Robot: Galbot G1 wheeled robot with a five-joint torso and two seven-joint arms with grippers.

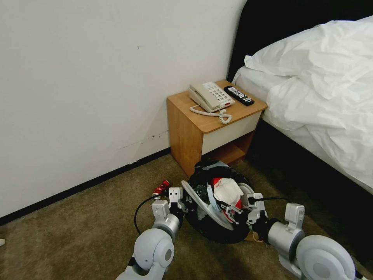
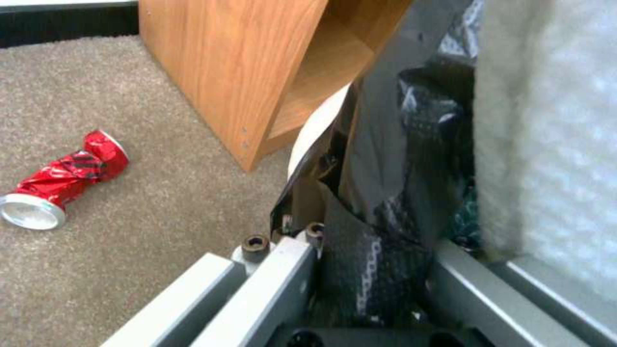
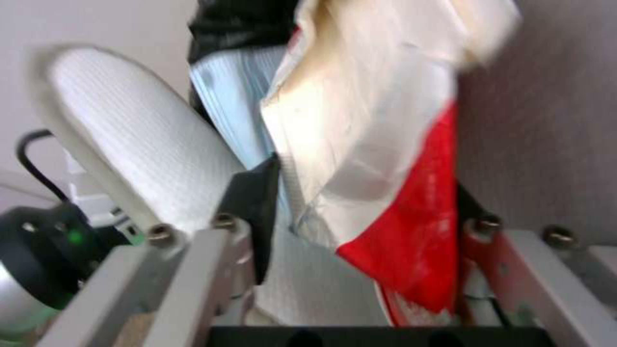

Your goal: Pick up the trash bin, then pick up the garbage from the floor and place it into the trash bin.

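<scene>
Holding the trash bin (image 1: 217, 229) tilted just in front of the nightstand (image 1: 211, 124), mouth facing back toward the robot. Left tool (image 1: 182, 202) clenching the bag-lined rim on the bin's left side (black liner pinched between the fingers in the left wrist view). Right tool (image 1: 243, 212) sitting at the bin's right rim, opening around a red-and-white packet (image 3: 411, 231) still partly sticking out. White slipper (image 1: 204, 206), light-blue face mask (image 3: 225, 101) and paper already lying inside the bin.

Releasing best done, by judgement, only with the packet well past the rim, bin kept steady by the left tool.

Crushed red can (image 2: 61, 183) lying on the carpet (image 1: 77, 225) left of the nightstand, apart from the bin, not yet collected.

Brown carpet, white wall behind the nightstand; telephone (image 1: 210, 97) and remote (image 1: 239, 95) resting on its top; bed (image 1: 322, 101) to its right.
</scene>
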